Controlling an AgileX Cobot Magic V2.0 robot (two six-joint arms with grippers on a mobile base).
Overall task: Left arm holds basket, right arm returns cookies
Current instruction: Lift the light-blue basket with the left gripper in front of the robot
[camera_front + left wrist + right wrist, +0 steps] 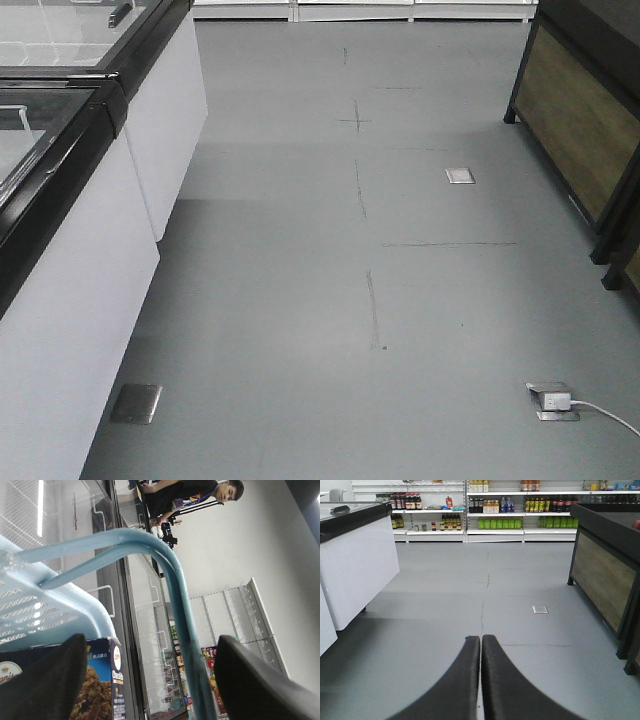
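Observation:
In the left wrist view, the light blue basket fills the upper left, slotted wall toward me. Its two flat handles arch over and run down between the fingers of my left gripper. That gripper is open, its black fingers far apart, and the handles pass closer to the right finger. The cookies, a navy box showing chocolate cookies, stand in the basket, partly hidden behind the left finger. In the right wrist view, my right gripper is shut with nothing in it, above the grey floor. Neither arm shows in the front view.
White freezer cabinets with black-framed glass lids line the left of the aisle. A wood-panelled display stand is on the right. A floor socket with a white plug and cable lies near right. Stocked shelves close the far end. A person stands nearby.

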